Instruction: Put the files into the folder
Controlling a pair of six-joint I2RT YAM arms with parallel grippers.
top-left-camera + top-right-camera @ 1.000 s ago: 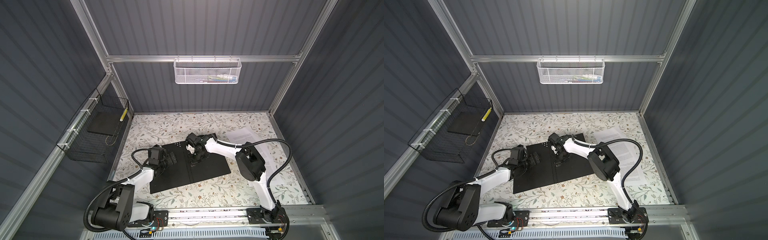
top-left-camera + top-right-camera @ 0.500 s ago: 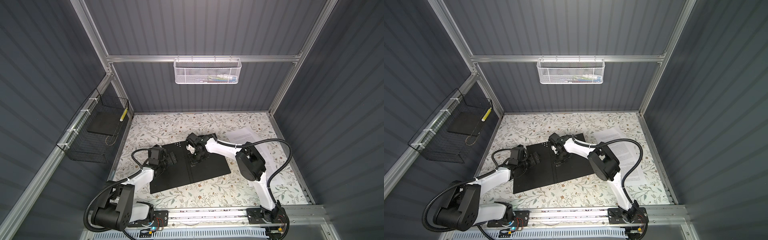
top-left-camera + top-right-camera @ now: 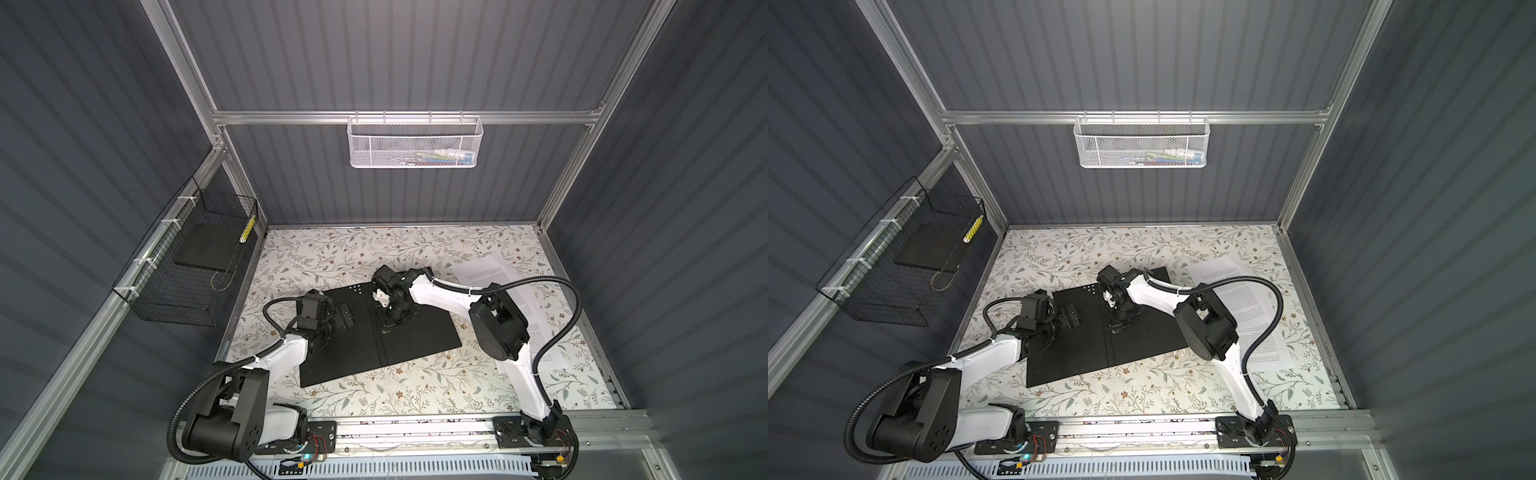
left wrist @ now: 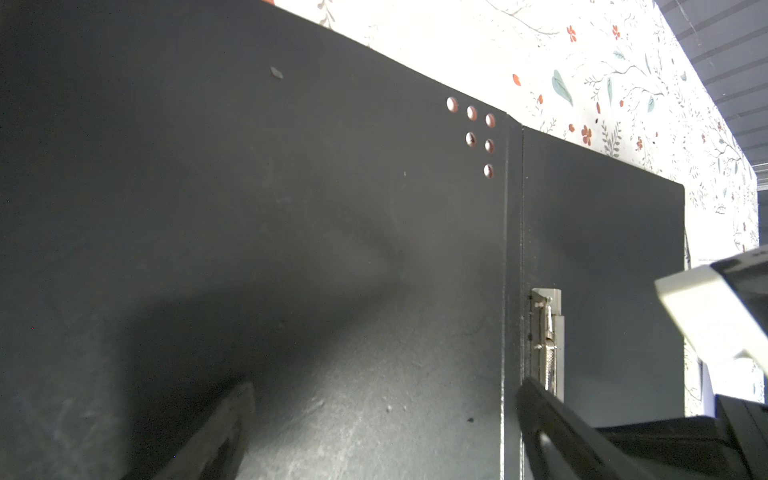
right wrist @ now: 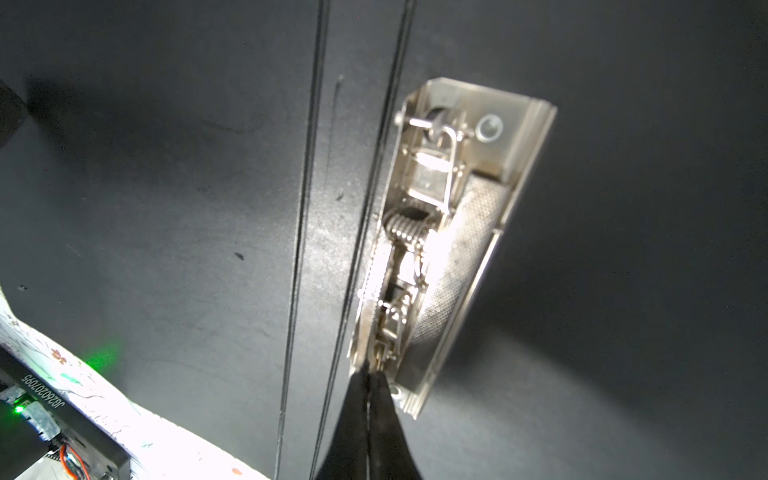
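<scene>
While the whole layout is given only by the top views, the fine detail is supplied by the wrist views. In both top views the folder point(image 3: 419, 336) point(image 3: 1142, 336) is seen lying open and flat, black inside upward, at the middle of the tabletop point(image 3: 332, 257), and the files point(image 3: 490, 270) point(image 3: 1221, 270) are seen as white printed sheets along the right edge, well apart from the grippers and partly hidden behind the right arm. Only a bit of the files is shown by the left wrist view, at its right edge, and none by the right wrist view. Most closely in the right wrist view is the metal clip point(image 5: 440, 232) laid bare, with its spring and textured pad, beside the spine creases. A cluster of punched holes point(image 4: 478, 133) near the far end of the spine is made plain by the left wrist view. The left gripper point(image 3: 345, 322) point(image 4: 382, 399) is spread wide with nothing between its fingers; it is held low over the left leaf. The right gripper point(image 3: 388, 326) point(image 5: 368, 374) is closed, finger against finger, and its tips are set against the near end of the clip; whether anything thin is pinched cannot be told. The left arm is stretched low from the near left corner. The right arm is raised at the elbow, carried across toward the middle, and bent steeply down at the wrist.
</scene>
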